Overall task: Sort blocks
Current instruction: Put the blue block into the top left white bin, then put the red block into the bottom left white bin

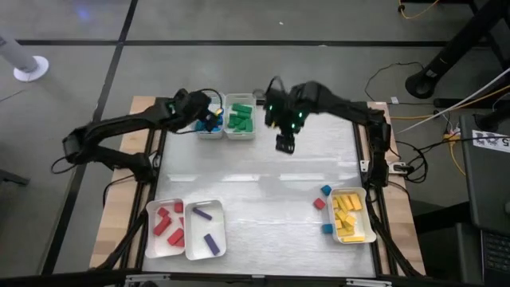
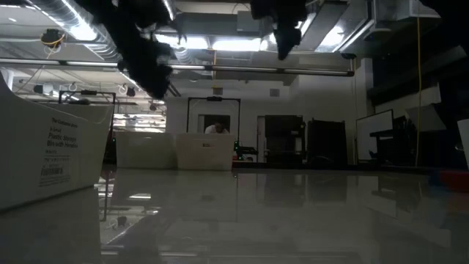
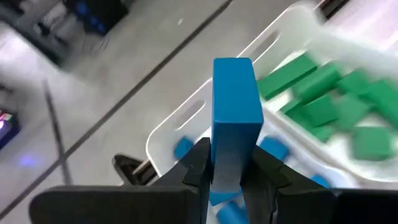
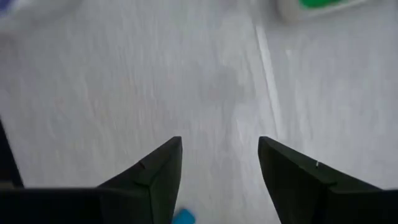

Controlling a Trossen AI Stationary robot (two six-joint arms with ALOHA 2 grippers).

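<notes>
The white table (image 1: 263, 183) takes up most of what I can see from here, with both dark arms reaching in from its left and right sides. Five white trays sit on it. Just under the left gripper (image 1: 209, 119) is the blue tray (image 1: 209, 131), and touching that tray's side is the green tray (image 1: 239, 117), which lies between the two grippers and is filled with green blocks (image 3: 323, 99). Well away from both grippers, at the near edge, are the red tray (image 1: 165, 227) with its red blocks (image 1: 169, 223), the purple tray (image 1: 205, 229) with two purple bars (image 1: 211, 243) in it, and on the right arm's side the yellow tray (image 1: 351, 215) heaped with yellow blocks (image 1: 347, 217).

The left gripper (image 3: 227, 171) is clamped narrowly on a blue bar (image 3: 235, 118) that stands upright between its fingers, right above the blue tray (image 3: 180, 121), where more blue blocks (image 3: 183, 148) lie.

The right gripper (image 1: 285, 143) hangs over bare table just beside the green tray, its fingers (image 4: 155, 168) spread wide with nothing between them.

Three loose blocks lie on the table far from both grippers, just beside the yellow tray: a blue cube (image 1: 326, 190), a red cube (image 1: 319, 203) and another blue cube (image 1: 327, 229).
</notes>
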